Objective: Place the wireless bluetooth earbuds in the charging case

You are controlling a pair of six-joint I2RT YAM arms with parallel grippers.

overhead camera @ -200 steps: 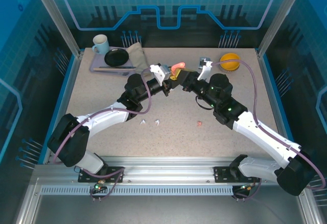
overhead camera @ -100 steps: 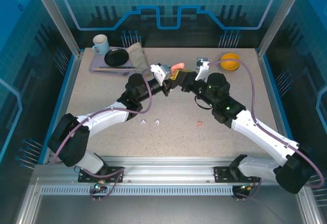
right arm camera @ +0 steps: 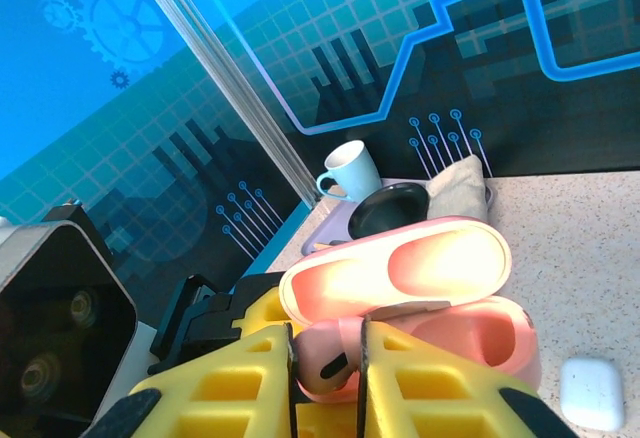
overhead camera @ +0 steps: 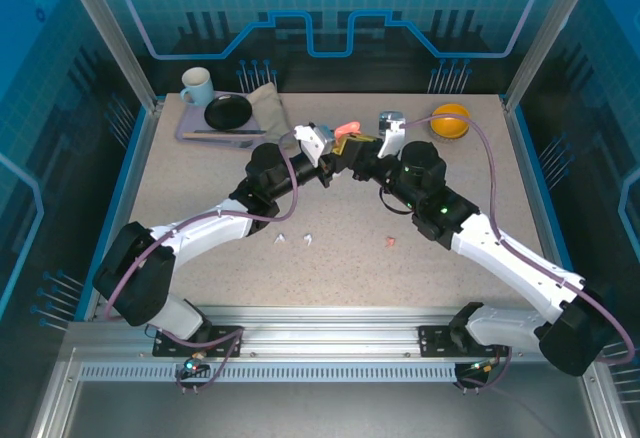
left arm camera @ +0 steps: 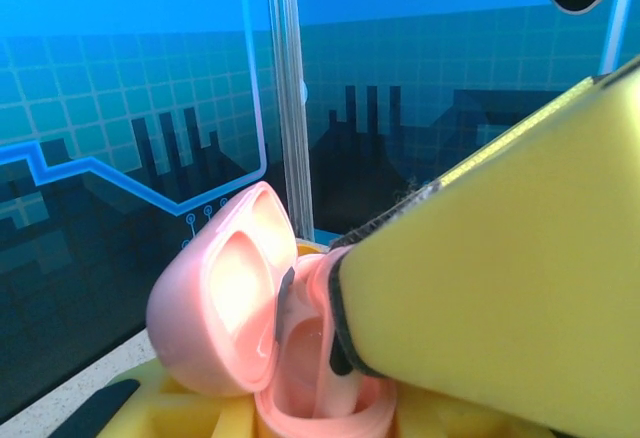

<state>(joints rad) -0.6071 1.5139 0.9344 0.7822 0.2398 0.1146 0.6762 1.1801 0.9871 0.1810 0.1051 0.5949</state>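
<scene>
The task is at an early stage: as far as the views show, none of the four earbuds is seated for certain, and the first is just going in. The left gripper [left arm camera: 300,415] is clamped on the base of the pink case [right arm camera: 470,338] and holds it up above the far middle of the table [overhead camera: 200,188], its lid [right arm camera: 400,268] hinged wide open. The right gripper [right arm camera: 327,350] has its jaws nearly together and appears to pinch a pink earbud [right arm camera: 322,368] at the mouth of the case's left well. Whether that bud has bottomed out cannot be told. Left to do: the second pink earbud [overhead camera: 389,241] lies on the table in front of the right arm, and two white earbuds [overhead camera: 283,239] [overhead camera: 308,239] lie side by side nearer the left arm, all well apart from the raised case. A small white case [right arm camera: 592,393] sits on the table just beside the pink one and looks closed. The held bud is glossy salmon-pink with a dark tip, much smaller than the case.
</scene>
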